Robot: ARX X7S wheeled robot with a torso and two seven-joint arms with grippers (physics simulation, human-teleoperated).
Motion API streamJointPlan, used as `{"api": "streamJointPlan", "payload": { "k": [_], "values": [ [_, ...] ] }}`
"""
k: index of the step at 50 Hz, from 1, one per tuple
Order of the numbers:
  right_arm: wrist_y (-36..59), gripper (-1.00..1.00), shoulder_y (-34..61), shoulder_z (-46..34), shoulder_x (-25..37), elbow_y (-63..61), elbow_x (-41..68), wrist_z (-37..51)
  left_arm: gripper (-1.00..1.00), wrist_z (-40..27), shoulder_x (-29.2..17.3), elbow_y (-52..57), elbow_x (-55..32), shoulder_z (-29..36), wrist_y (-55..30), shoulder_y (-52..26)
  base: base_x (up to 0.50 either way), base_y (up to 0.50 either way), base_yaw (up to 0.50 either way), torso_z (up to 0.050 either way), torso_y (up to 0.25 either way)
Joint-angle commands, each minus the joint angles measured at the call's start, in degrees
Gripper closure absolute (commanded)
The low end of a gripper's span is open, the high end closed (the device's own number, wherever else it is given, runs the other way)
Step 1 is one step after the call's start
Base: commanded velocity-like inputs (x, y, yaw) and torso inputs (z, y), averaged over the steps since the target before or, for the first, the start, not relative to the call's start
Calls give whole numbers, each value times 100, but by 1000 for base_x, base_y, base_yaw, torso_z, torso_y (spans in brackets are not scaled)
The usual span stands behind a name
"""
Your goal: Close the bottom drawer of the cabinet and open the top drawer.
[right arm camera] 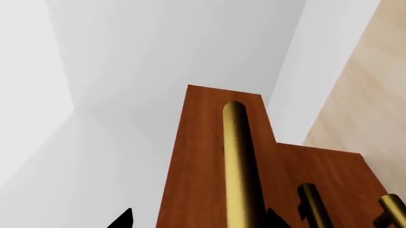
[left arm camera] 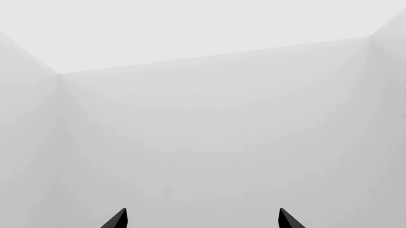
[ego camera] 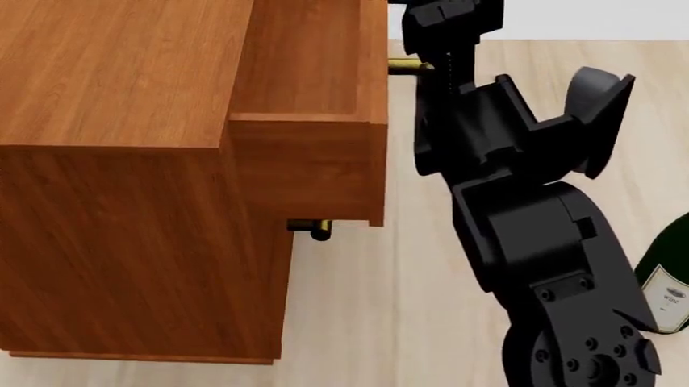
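The cabinet (ego camera: 119,201) fills the left of the head view. Its top drawer (ego camera: 306,161) stands pulled out toward the right, showing its hollow inside. In the right wrist view the top drawer's front (right arm camera: 203,156) and brass bar handle (right arm camera: 241,161) lie between my right gripper's (right arm camera: 199,219) wide-spread fingertips, the handle close to one fingertip (right arm camera: 276,219). The right gripper (ego camera: 428,56) sits at that handle (ego camera: 401,66). Two lower handles show further off; the furthest (right arm camera: 393,209) is the bottom drawer's, set back with the middle one. My left gripper (left arm camera: 201,218) is open, facing bare white walls.
A green wine bottle (ego camera: 670,278) stands on the pale wooden floor at the right. My right arm (ego camera: 528,226) fills the space between the bottle and the pulled-out drawer. One lower brass handle (ego camera: 312,228) pokes out under the top drawer.
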Motion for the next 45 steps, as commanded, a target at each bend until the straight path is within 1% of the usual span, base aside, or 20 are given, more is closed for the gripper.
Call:
{"api": "streamJointPlan", "payload": {
  "k": [1, 29, 45],
  "values": [
    [-32, -100, -3, 97, 22, 85, -64, -141, -100, -30, -9, 21, -31, 5, -15, -15, 0, 0, 0, 0, 0],
    [-83, -100, -99, 40, 13, 764, -74, -314, -100, -63, -19, 0, -53, 53, 20, -47, 0, 0, 0, 0, 0],
    [-166, -100, -91, 95, 86, 400, -115, -175, -100, -84, -40, 5, -80, 60, 29, -59, 0, 0, 0, 0, 0]
  ]
}}
